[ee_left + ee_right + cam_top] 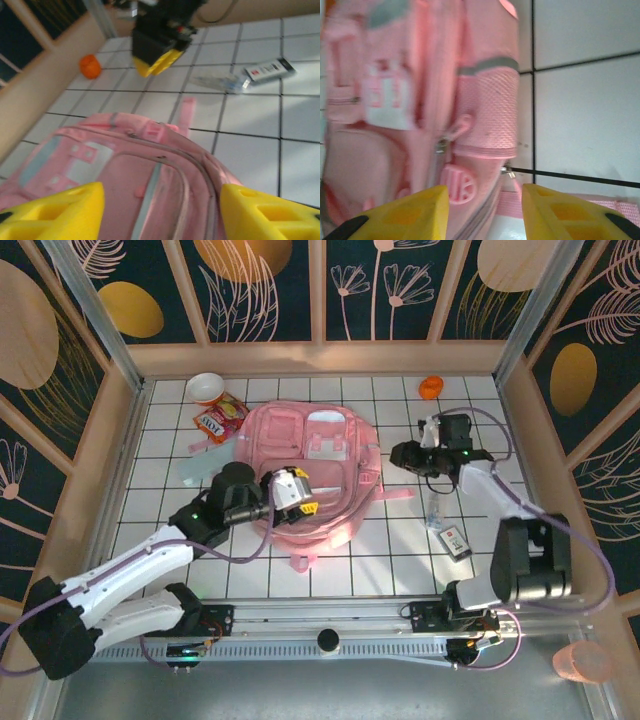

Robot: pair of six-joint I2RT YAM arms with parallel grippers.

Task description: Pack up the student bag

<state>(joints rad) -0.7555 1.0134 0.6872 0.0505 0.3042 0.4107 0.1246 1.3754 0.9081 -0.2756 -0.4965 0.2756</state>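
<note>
**Packing at an early stage.** The left gripper [300, 502], fingers spread and pinching nothing, hovers over the middle of the student bag [335, 490], which lies flat with its front pockets up. The right gripper [400, 453], fingers likewise apart with nothing visibly clamped, sits at the bag's right side by a zip pull [457, 185].

Outside the bag:
- a small card [456, 540] and a clear pouch [435, 510] near its right side
- a translucent sheet [205, 465] at its left
- a red snack packet [220, 420] and a white bowl [205, 388] beyond its far-left corner
- an orange object [431, 388] beyond its far-right corner

Judged from this, nothing is packed. Whether a compartment is open cannot be told.
</note>
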